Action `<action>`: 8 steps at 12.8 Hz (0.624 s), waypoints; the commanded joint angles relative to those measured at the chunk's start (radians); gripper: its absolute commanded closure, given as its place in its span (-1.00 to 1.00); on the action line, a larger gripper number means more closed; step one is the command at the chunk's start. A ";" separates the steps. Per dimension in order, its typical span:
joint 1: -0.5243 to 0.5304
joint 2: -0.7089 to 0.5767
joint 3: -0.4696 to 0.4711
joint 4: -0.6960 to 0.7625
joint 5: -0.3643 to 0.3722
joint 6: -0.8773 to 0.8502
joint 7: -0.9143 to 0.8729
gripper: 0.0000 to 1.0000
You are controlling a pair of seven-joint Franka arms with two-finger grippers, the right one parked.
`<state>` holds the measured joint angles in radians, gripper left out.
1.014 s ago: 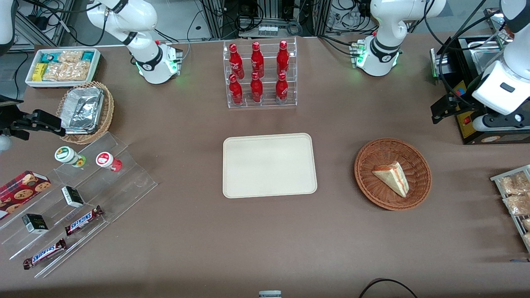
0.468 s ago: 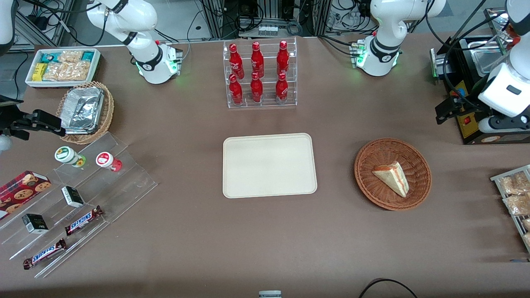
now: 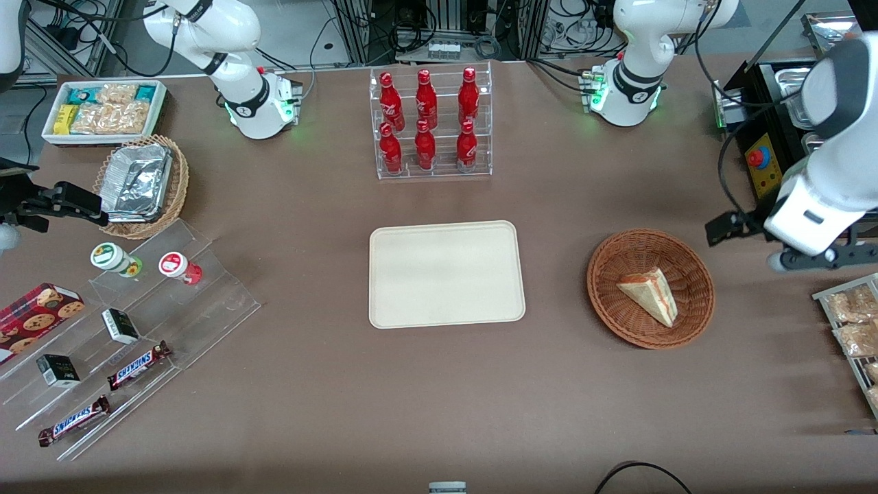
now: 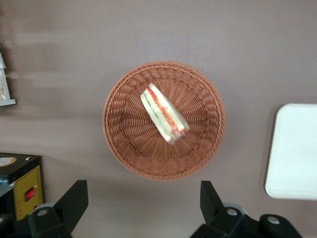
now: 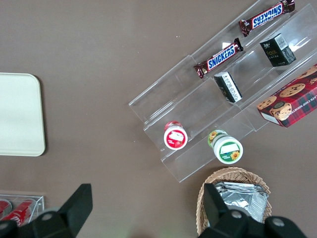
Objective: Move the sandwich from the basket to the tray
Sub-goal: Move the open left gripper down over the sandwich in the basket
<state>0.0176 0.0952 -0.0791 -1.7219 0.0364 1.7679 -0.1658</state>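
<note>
The sandwich, a pale wedge with red and green filling, lies in the round reddish-brown basket. The cream tray lies bare beside the basket, toward the parked arm's end. My gripper hangs open well above the table, beside the basket toward the working arm's end, with nothing between its fingers. It touches neither basket nor sandwich.
A black box with a red button and a wire rack of snack bags flank the arm. A rack of red bottles stands farther back. Acrylic steps with snacks, a foil-filled tan basket and a white tub sit toward the parked arm's end.
My arm has swung nearer to the front camera and closer to the basket. The sandwich, basket and tray have not moved.
</note>
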 commanded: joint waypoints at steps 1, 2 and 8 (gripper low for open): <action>0.004 -0.025 -0.007 -0.143 0.014 0.152 -0.098 -1.00; 0.004 -0.025 -0.007 -0.178 0.014 0.198 -0.144 -1.00; -0.011 0.066 -0.024 -0.261 0.014 0.416 -0.398 -1.00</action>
<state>0.0136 0.1464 -0.0929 -1.9532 0.0364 2.1157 -0.4718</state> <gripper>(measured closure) 0.000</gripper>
